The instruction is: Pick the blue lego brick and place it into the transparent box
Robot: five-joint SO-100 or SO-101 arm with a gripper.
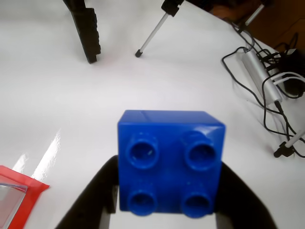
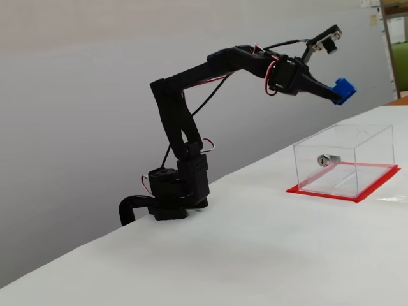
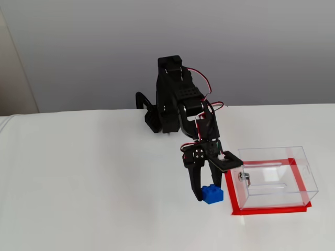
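In the wrist view the blue lego brick filled the lower middle, studs facing the lens, with a black finger pressed against each side. So I judged the gripper clamped on the brick, and the pick itself was done.

Past it, at the lower left edge of that view, I saw only a red corner of the transparent box, so the brick was not yet above the opening. The white table ran on beyond, with a black tripod leg, a thinner silver one and a tangle of cables at the far right.

From a fixed view at the side, the brick hung high in the air at the arm's tip, well above the box and near its closer end. From a fixed view facing the arm, the brick appeared just beside the box, at the red base's near left corner.

What was left, as I judged it: carry the brick over the open top, lower it, and let go. Inside the box I could see only the small silver fitting.
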